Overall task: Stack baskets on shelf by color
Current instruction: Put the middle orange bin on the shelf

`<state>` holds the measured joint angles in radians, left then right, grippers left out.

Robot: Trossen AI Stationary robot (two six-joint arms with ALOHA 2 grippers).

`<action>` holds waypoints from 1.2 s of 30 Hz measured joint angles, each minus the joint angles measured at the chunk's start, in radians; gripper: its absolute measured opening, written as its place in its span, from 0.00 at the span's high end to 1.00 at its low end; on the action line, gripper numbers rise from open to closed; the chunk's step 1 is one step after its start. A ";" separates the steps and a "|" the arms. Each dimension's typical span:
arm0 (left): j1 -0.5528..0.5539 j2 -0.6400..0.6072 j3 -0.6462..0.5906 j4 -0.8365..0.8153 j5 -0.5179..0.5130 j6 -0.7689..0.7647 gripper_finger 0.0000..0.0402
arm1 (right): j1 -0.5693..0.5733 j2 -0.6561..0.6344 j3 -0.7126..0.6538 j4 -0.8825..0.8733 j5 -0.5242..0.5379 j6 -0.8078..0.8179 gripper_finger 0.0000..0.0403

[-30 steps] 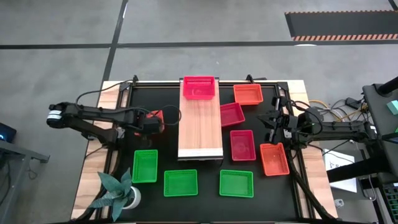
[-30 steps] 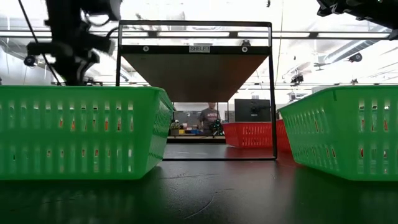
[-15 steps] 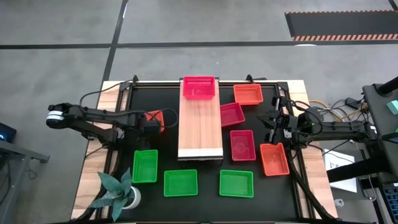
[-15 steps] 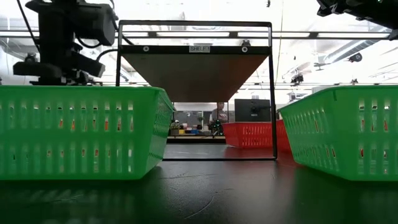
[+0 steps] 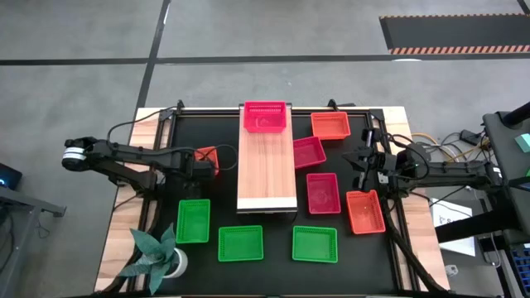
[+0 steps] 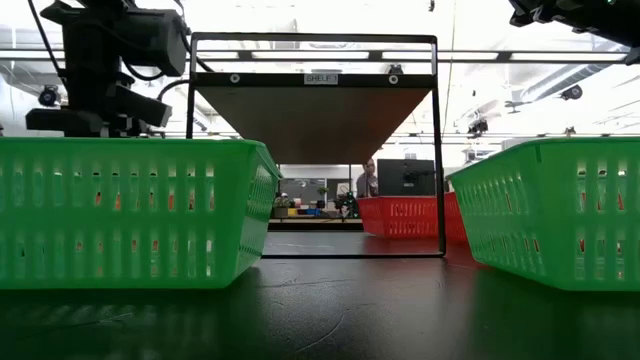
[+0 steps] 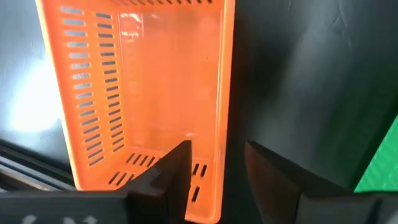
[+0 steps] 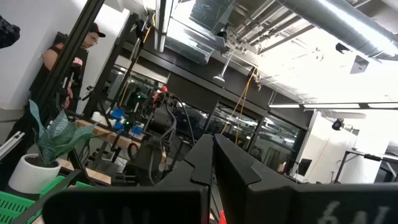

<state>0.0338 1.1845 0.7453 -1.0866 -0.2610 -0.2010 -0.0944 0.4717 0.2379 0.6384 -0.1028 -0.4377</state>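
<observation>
My left gripper [image 7: 217,147] is open and points down over an orange-red basket [image 7: 155,81] that sits on the black table left of the shelf [image 5: 267,170]. One finger [image 7: 177,168] stands inside the basket and the other [image 7: 267,168] outside, on either side of a long wall [image 7: 222,99] near a corner, touching nothing. A pink basket [image 5: 265,117] sits on the shelf's far end. My right gripper [image 8: 214,155] is shut and empty, raised at the table's right [image 5: 362,161].
Right of the shelf lie two pink baskets [image 5: 308,151] [image 5: 323,192] and two orange-red ones [image 5: 330,124] [image 5: 365,211]. Three green baskets [image 5: 193,221] [image 5: 240,242] [image 5: 315,243] line the near side. A potted plant [image 5: 157,252] stands at the near left corner. A person [image 8: 68,56] is beyond the table.
My left gripper has come down toward the orange-red basket left of the shelf. The basket has stayed where it was.
</observation>
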 joint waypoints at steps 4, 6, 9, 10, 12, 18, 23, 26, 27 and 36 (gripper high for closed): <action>0.005 0.021 -0.006 0.037 -0.001 -0.001 0.69 | 0.000 0.000 0.000 0.000 0.000 0.000 0.98; 0.008 0.043 -0.007 0.043 -0.002 -0.001 0.69 | 0.000 0.000 0.000 0.000 0.000 0.000 0.98; 0.016 0.077 -0.007 0.043 -0.004 -0.001 0.69 | 0.000 0.000 0.000 0.000 0.000 0.002 0.98; 0.019 0.091 -0.007 0.043 -0.005 -0.001 0.69 | 0.000 0.000 0.000 0.000 0.000 0.002 0.98; 0.020 0.115 -0.007 0.043 -0.005 -0.001 0.69 | 0.000 0.000 0.000 0.000 0.000 0.002 0.98; 0.021 0.156 -0.007 0.041 -0.005 -0.001 0.69 | 0.000 0.000 0.000 0.000 0.000 0.003 0.98; 0.021 0.155 -0.007 0.041 -0.005 -0.001 0.79 | 0.000 0.000 0.000 0.000 0.000 0.003 0.98; 0.021 0.150 -0.007 0.040 -0.005 -0.001 0.93 | 0.000 0.000 0.000 0.000 0.000 0.003 0.98; 0.021 0.150 -0.006 0.040 -0.005 -0.001 0.96 | 0.000 0.000 0.000 0.000 0.000 0.003 0.98; 0.021 0.148 0.053 -0.018 -0.005 -0.002 1.00 | 0.000 0.000 0.000 0.000 0.000 0.008 0.98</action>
<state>0.0544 1.3321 0.7979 -1.1043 -0.2657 -0.2028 -0.0942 0.4717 0.2379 0.6388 -0.1030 -0.4301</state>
